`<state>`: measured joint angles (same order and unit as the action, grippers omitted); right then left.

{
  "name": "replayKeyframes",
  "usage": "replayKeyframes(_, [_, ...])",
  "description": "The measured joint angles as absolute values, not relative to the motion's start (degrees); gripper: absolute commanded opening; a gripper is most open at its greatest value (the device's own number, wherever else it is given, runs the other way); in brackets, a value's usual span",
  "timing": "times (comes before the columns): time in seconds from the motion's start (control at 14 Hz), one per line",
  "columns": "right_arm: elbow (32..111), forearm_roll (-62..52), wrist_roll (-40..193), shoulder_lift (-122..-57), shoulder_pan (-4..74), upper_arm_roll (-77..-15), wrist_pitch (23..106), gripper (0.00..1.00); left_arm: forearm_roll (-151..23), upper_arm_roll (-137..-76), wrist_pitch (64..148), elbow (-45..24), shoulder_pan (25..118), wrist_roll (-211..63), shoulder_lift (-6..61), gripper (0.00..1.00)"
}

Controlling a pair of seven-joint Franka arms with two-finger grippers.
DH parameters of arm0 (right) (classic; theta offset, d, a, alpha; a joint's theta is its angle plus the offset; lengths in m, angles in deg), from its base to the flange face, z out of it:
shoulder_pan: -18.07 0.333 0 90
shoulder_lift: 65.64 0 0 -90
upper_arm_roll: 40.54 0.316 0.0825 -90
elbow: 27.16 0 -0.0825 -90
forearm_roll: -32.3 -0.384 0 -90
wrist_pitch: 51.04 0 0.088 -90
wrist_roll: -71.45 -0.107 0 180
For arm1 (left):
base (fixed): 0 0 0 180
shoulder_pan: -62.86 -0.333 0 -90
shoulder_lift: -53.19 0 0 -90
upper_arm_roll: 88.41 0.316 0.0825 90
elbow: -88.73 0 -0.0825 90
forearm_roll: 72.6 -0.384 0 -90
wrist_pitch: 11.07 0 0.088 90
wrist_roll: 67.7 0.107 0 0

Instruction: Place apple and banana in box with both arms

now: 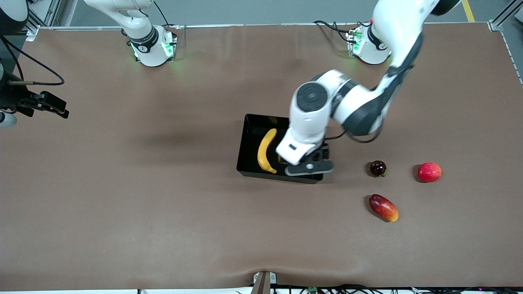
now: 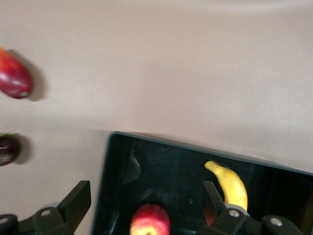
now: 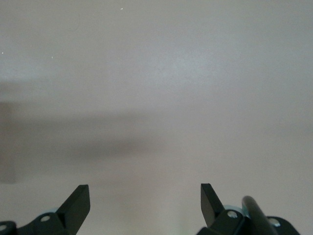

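Observation:
The black box (image 1: 250,139) lies mid-table. The yellow banana (image 1: 266,151) lies in it, at the right arm's end. My left gripper (image 1: 307,165) hangs over the box's other end and hides the apple in the front view. In the left wrist view the red-and-yellow apple (image 2: 150,220) rests on the box floor (image 2: 166,166), between the open fingers (image 2: 76,198) of the left gripper (image 2: 145,198) and clear of both; the banana (image 2: 230,183) lies beside it. My right gripper (image 1: 61,111) waits, open and empty (image 3: 145,198), over bare table at the right arm's end.
Three other fruits lie on the table toward the left arm's end: a dark red round one (image 1: 378,168), a smooth red-pink round one (image 1: 429,172), and an oblong red-and-yellow one (image 1: 383,208) nearer the camera. The oblong (image 2: 14,78) and dark (image 2: 7,149) fruits also show in the left wrist view.

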<state>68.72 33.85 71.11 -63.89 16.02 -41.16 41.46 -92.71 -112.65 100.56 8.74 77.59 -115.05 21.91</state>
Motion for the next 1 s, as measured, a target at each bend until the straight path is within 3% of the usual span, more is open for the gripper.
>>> replayKeyframes(0.57, [68.7, 33.8, 71.1, -63.9, 16.0, -41.2, 41.5, 1.00, -91.0, -112.6, 83.4, 8.7, 65.0, -101.6, 35.5, 1.00])
replayKeyframes(1.0, [68.7, 33.8, 71.1, -63.9, 16.0, -41.2, 41.5, 1.00, -81.2, -111.6, 79.9, 7.3, 54.0, -84.1, 44.3, 1.00])
